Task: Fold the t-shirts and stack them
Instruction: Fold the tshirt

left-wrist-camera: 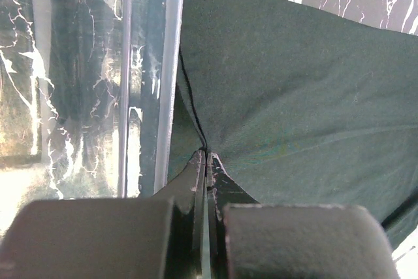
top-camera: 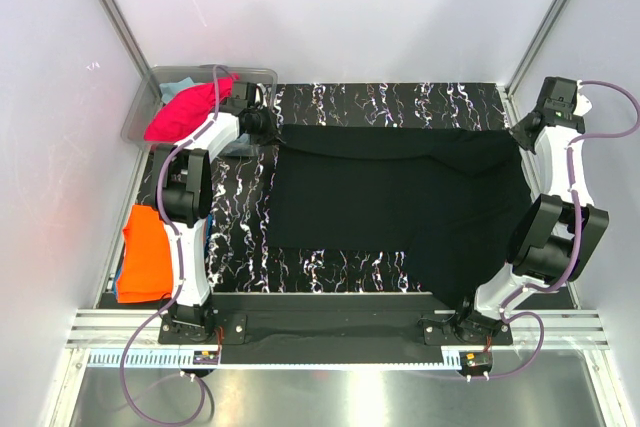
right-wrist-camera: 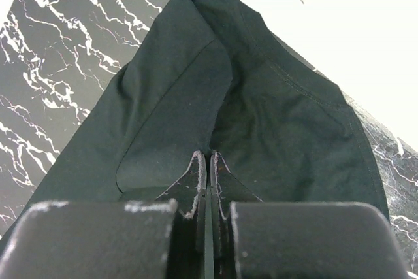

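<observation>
The black t-shirt [top-camera: 400,197] is large, plain and matte. It lies spread over the middle of the dark marbled counter [top-camera: 380,102], and its near right part hangs over the counter's front edge. Its far edge is pulled into a fairly straight line between the two arms, with soft folds running across the cloth.

The left pincer [left-wrist-camera: 206,158] is clenched on the shirt's far left corner, just beside the wall of the clear bin [top-camera: 255,75]. The right pincer [right-wrist-camera: 206,158] is clenched on the far right corner, where the cloth bunches into a raised fold with a stitched hem showing.

There is one black t-shirt, one pink t-shirt [top-camera: 185,112] and one orange t-shirt [top-camera: 145,252]. The pink one is crumpled and draped over the bin's near side. The orange one lies flat at the counter's left edge, on top of a blue layer [top-camera: 120,285] (only a sliver shows). A light blue cloth [top-camera: 180,82] sits inside the bin behind the pink one. There are two arms and one bin.
</observation>
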Tool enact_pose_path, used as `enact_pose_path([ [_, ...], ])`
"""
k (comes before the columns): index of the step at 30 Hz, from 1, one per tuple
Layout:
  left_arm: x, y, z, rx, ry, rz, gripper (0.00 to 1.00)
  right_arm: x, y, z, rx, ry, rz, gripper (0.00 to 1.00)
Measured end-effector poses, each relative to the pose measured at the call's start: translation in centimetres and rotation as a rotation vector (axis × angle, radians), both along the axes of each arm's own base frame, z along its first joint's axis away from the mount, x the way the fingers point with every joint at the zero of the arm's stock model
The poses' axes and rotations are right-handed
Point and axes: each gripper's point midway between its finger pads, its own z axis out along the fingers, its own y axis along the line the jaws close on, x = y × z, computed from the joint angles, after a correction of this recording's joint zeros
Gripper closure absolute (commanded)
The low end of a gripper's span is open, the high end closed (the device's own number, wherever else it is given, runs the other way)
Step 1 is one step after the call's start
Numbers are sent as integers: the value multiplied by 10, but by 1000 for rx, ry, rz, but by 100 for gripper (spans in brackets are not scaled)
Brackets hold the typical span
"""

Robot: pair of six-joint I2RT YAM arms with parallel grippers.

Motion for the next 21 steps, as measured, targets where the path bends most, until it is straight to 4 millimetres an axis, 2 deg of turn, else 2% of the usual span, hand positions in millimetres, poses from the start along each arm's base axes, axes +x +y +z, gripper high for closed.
enact_pose_path([
  [11,-4,0,-3,17,12,-9,100,-5,1,5,-5,-2,-2,100],
  [21,-6,1,-4,31,16,-19,100,-17,5,-18,18,61,-5,100],
])
